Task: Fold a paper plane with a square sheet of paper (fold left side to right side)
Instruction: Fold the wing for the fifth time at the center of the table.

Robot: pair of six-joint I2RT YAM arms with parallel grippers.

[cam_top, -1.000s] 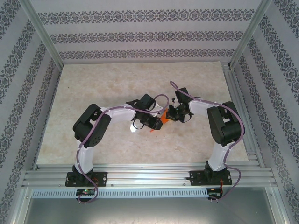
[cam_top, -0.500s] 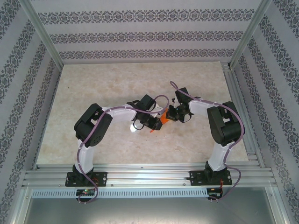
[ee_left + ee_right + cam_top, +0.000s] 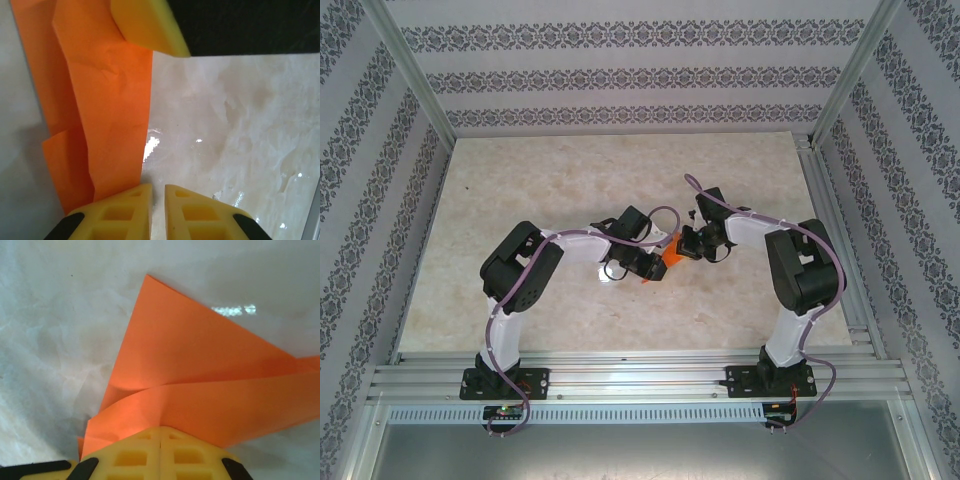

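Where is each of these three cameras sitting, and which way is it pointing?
Top external: fixed above and behind the arms, looking down on the table; the left arm and right arm show whole, the left gripper and right gripper either side of the orange paper.
Left wrist: on the left wrist, looking along its own near-closed fingers at the paper's edge and table.
Right wrist: on the right wrist, looking past its shut fingers at the paper pinched there.
Shared: all three see the orange paper.
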